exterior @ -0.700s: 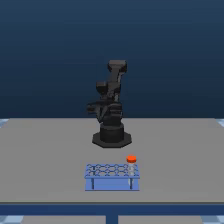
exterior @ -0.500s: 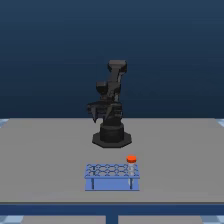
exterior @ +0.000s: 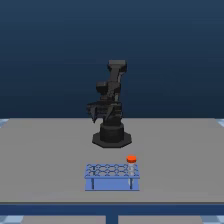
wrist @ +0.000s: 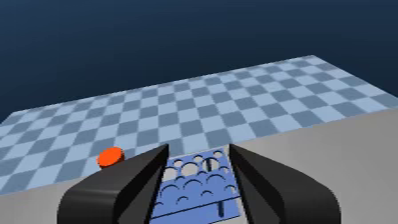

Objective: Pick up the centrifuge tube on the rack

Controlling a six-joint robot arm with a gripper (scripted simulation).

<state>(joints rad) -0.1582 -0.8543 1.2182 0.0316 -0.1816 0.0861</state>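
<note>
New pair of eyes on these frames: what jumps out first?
The orange-red cap of the centrifuge tube pops most, standing at the blue rack's corner on the exterior view's right, near the table's front edge. Behind it the black arm rises at mid-table, folded, well clear of the rack. In the wrist view the open pincer frames the rack's holes, with the cap off to one side.

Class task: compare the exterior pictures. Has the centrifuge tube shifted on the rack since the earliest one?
No. The centrifuge tube still stands at the rack's corner on the exterior view's right, as before.
</note>
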